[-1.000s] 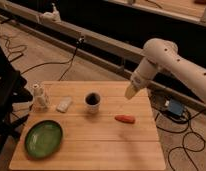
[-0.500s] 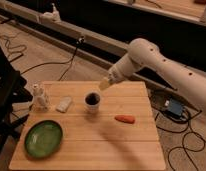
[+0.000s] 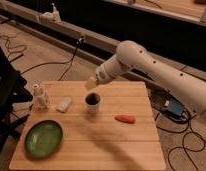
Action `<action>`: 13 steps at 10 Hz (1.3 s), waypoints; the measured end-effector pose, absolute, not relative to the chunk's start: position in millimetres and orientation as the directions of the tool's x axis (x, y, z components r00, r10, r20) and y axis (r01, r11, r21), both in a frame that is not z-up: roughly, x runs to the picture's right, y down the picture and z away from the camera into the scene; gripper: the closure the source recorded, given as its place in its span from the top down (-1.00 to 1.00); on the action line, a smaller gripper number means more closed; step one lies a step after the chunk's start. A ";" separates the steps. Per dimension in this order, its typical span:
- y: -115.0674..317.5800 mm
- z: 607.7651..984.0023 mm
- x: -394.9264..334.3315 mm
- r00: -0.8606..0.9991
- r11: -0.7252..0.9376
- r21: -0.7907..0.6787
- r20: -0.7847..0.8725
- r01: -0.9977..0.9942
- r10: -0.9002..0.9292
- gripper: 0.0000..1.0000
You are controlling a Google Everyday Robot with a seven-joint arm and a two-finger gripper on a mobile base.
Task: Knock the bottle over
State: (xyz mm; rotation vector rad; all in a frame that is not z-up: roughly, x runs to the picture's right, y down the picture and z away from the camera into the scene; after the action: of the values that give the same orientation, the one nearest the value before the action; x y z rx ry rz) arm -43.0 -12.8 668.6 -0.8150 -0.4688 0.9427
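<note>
The bottle [image 3: 41, 96] is small, translucent and whitish, with a bumpy body and a white cap. It stands upright at the far left of the wooden table [image 3: 106, 145]. My gripper [image 3: 91, 83] hangs at the end of the white arm [image 3: 146, 65], just above and behind the dark-filled white cup [image 3: 92, 101], well to the right of the bottle.
A flat white oblong block [image 3: 64, 104] lies between the bottle and the cup. A green plate [image 3: 43, 138] sits at the front left. An orange carrot-like piece [image 3: 125, 119] lies right of the cup. A dark chair [image 3: 6, 95] stands left of the table; cables cross the floor.
The arm has swung left across the table, from its right edge to above the cup. The bottle and other things have not moved.
</note>
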 end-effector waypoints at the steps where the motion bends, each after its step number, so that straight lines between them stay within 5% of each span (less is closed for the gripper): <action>1: -15.7 670.3 -43.2 0.517 0.330 -0.784 0.014 -0.526 0.856 -1.00; 8: -7.3 773.2 -150.0 0.490 0.258 -0.883 0.036 -0.393 0.871 -1.00; 13: -20.0 778.3 -179.0 0.436 0.237 -0.911 0.073 -0.336 0.897 -1.00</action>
State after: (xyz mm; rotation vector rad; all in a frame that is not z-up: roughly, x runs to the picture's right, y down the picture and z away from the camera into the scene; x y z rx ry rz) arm -179.0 -20.0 778.3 -0.9846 -0.6953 0.9447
